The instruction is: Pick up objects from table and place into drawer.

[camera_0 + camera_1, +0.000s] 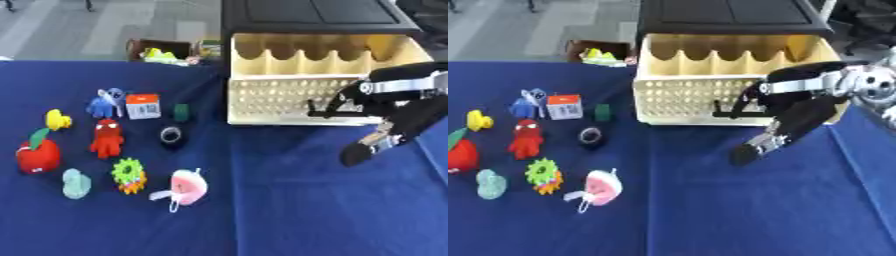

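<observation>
Lower left of the frame, on the blue bench [289, 210]: pink toy [186, 187], spiky green toy [129, 174], pale teal toy [76, 183]. Above these, red apple [38, 155], red octopus [108, 138], black ring [171, 135]. Farther up, yellow duck [58, 119], blue figure [104, 103], orange-and-white box [143, 106], small green block [181, 112]. Right of centre, right robot hand [785, 125], fingers closed on the handle of the open cream drawer [289, 100]. Left robot hand out of sight.

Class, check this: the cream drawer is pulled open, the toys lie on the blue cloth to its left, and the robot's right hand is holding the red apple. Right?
Not quite. The right hand holds the drawer's handle, as the right eye view shows; the red apple lies on the cloth. The rest stands.
</observation>
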Robot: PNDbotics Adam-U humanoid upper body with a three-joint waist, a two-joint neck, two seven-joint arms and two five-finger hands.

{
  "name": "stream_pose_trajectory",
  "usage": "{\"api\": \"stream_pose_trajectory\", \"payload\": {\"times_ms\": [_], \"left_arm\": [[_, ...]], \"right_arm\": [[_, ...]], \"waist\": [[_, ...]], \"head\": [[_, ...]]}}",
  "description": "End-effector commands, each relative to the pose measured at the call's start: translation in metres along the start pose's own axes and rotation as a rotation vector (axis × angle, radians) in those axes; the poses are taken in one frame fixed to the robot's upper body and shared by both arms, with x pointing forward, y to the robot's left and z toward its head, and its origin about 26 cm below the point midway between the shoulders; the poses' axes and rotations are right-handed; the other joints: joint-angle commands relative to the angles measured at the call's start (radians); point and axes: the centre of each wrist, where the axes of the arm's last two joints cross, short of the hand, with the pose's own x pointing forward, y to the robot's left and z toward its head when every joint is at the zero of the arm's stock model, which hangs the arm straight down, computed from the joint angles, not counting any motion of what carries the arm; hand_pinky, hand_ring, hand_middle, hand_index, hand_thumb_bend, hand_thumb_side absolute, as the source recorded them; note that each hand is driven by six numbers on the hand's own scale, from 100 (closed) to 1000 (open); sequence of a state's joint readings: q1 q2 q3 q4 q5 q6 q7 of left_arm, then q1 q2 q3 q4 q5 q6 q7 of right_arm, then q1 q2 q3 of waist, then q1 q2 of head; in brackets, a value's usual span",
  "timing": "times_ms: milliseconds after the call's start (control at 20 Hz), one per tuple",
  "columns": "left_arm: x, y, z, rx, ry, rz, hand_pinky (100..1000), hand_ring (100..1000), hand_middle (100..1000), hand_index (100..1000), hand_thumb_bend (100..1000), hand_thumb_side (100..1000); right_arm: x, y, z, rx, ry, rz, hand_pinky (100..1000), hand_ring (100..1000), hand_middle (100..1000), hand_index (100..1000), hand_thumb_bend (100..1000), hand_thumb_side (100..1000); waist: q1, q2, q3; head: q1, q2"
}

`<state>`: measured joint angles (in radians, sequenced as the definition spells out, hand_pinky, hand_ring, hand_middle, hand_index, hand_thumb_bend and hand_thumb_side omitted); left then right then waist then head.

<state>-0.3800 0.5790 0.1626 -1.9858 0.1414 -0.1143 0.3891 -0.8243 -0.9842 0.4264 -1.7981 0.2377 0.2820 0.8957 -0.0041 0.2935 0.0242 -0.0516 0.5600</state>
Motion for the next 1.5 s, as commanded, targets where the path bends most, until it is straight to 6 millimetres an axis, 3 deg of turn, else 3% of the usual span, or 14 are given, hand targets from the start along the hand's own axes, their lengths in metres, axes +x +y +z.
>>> {"api": "stream_pose_trajectory", "payload": {"times_ms": [50,500,550,750,1500], "left_arm": [[0.007,0.003,-0.006,0.004,-0.033,0.001,659,662,697,880,100,996],[0.007,0.003,-0.006,0.004,-0.033,0.001,659,662,697,882,100,996],[0.007,0.003,-0.006,0.005,-0.032,0.000,660,663,698,882,100,994],[0.006,0.003,-0.005,0.007,-0.029,0.000,660,663,698,882,100,994],[0.006,0.004,-0.005,0.007,-0.027,-0.004,661,664,697,888,100,994]], "right_arm": [[0.000,-0.002,0.006,0.011,0.015,-0.010,100,100,100,871,897,859],[0.000,-0.003,0.007,0.004,0.034,-0.026,100,100,100,874,890,874],[-0.003,-0.002,0.007,0.008,0.044,-0.034,100,100,100,880,849,973],[-0.005,-0.001,0.007,0.008,0.065,-0.065,100,100,100,883,844,996],[0.020,0.000,0.032,-0.065,0.057,0.112,100,100,100,957,819,1000]], "waist": [[0.003,-0.018,0.000],[0.005,-0.018,-0.001],[0.006,-0.019,-0.002],[0.008,-0.023,-0.002],[0.010,-0.021,-0.007]], "head": [[0.002,-0.008],[0.003,-0.008],[0.003,-0.009],[0.004,-0.008],[0.008,-0.004]]}}
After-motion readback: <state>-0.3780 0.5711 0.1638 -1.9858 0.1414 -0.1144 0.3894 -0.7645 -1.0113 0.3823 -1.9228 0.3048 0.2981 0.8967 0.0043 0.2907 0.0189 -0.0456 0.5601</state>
